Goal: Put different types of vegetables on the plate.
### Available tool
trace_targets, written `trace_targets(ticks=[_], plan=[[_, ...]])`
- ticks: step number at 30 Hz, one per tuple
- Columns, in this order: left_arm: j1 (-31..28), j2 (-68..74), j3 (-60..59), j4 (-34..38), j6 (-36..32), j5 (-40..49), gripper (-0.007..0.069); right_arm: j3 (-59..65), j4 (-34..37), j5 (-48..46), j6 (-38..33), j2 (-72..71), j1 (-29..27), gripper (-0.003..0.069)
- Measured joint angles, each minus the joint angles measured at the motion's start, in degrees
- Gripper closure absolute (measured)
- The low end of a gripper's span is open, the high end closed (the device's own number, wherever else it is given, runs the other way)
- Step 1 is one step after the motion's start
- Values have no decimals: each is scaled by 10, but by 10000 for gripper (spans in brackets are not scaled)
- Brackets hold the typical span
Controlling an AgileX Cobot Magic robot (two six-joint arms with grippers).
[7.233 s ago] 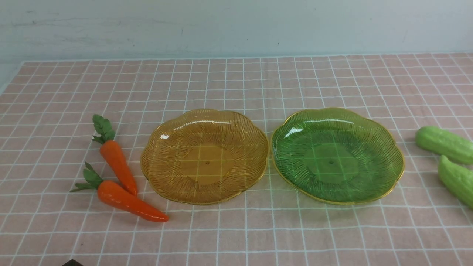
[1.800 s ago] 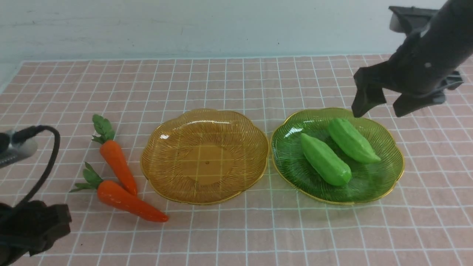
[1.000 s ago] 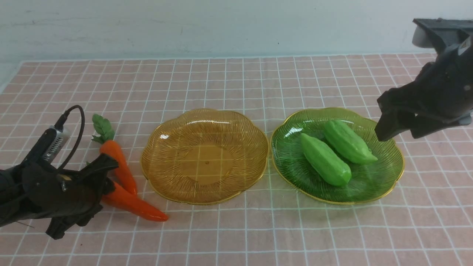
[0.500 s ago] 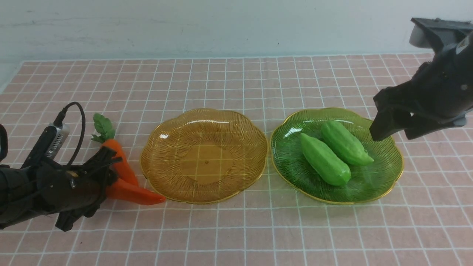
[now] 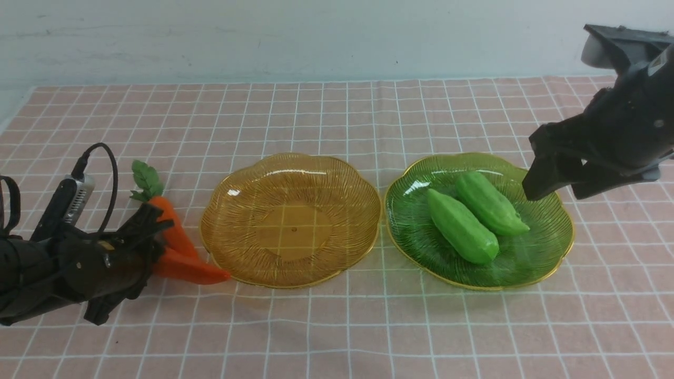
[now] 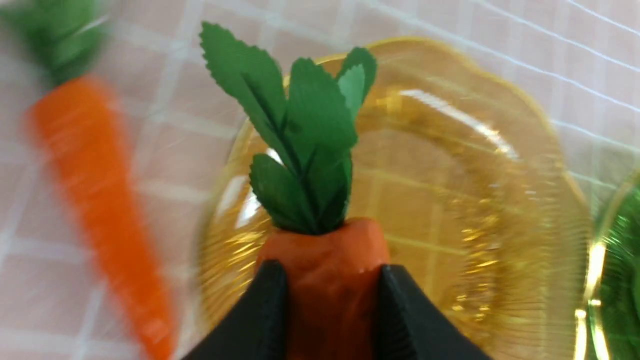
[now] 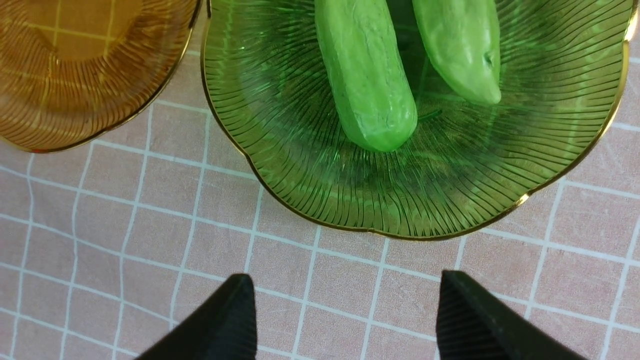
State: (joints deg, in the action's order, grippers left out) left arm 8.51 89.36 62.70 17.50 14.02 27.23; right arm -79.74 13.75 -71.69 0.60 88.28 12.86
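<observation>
My left gripper (image 5: 150,258) is shut on the thick end of the near carrot (image 5: 189,268), whose tip points at the amber plate (image 5: 292,226). In the left wrist view both fingers (image 6: 272,300) press the carrot (image 6: 325,250), and its leaves (image 6: 300,150) stand in front of the amber plate (image 6: 475,200). The second carrot (image 5: 171,229) lies just behind on the cloth. Two green gourds (image 5: 462,226) (image 5: 491,202) lie side by side in the green plate (image 5: 566,231). My right gripper (image 5: 558,189) hangs open and empty above that plate's right rim.
A pink checked cloth (image 5: 337,326) covers the table, with a pale wall behind. The plates sit side by side, their rims almost touching. In the right wrist view my gripper (image 7: 346,280) is over bare cloth beside the green plate (image 7: 300,165) and its gourds (image 7: 365,75).
My left gripper has closed on the near carrot and drawn it up and back, swinging its tip toward the amber plate's rim. The right gripper has barely moved.
</observation>
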Motion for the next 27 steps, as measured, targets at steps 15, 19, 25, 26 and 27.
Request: trace_targets(ticks=[15,19,25,26,27], plan=[[50,222,228,11,-62,98,339,0,0,0,-6,0,0,216],[39,225,233,5,-55,98,204,0,0,0,-12,0,0,216],[-64,219,236,-50,11,148,110,0,0,0,-16,0,0,216],[-77,221,236,-59,28,168,110,0,0,0,-16,0,0,216],[-91,226,236,-65,43,180,110,0,0,0,-16,0,0,216]])
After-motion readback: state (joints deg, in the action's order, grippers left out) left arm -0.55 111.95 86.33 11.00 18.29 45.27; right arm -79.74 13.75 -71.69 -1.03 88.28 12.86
